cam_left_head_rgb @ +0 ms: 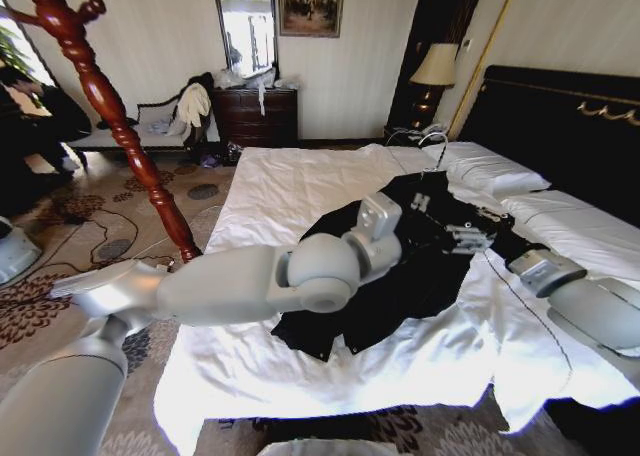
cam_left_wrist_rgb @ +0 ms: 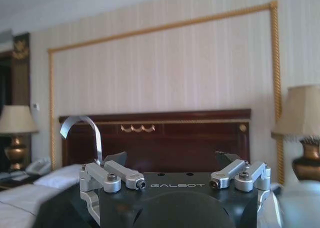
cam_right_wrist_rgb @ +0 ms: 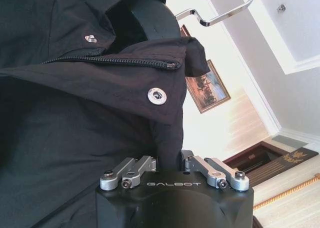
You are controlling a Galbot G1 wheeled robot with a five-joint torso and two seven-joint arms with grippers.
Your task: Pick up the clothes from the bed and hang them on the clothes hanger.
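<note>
1. Black jacket (cam_right_wrist_rgb: 75, 113) lifted off the bed (cam_left_head_rgb: 300, 186), collar around the hanger (cam_right_wrist_rgb: 155, 23).
2. Right gripper (cam_right_wrist_rgb: 170, 163) clamped on cloth just below a snap; best kept pinched.
3. Left gripper (cam_left_wrist_rgb: 170, 160) wide apart, hanger hook (cam_left_wrist_rgb: 85, 133) beside one jaw.
4. "GALBOT" readable on both grippers.
</note>
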